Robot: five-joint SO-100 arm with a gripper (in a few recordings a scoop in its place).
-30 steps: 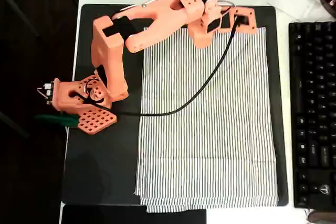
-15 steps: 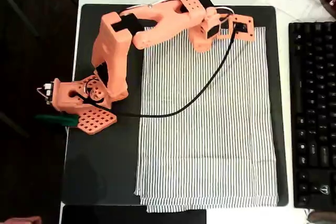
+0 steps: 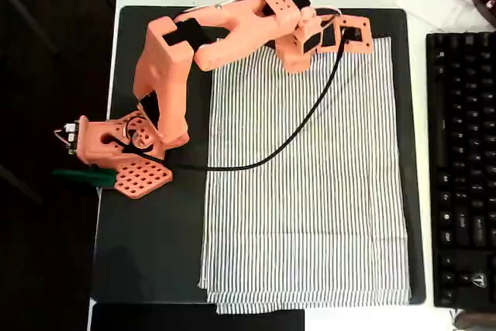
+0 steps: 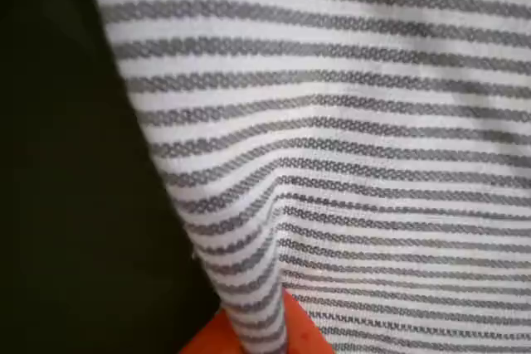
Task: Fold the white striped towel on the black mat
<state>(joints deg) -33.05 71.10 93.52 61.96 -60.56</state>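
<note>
On black mat [image 3: 155,253] | white striped towel [image 3: 310,191] flat | hand [image 3: 298,56] at top edge

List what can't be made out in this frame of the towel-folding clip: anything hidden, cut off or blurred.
- Hand, overhead view: the orange arm's own wrist covers the fingertips, so open or shut cannot be told.
- Grip, wrist view: an orange finger sits partly behind a fold of the white striped towel; the frame's bottom edge cuts it off.
- Towel's top edge, overhead view: hidden under the arm.
- Black mat: whatever lies beneath the towel.
</note>
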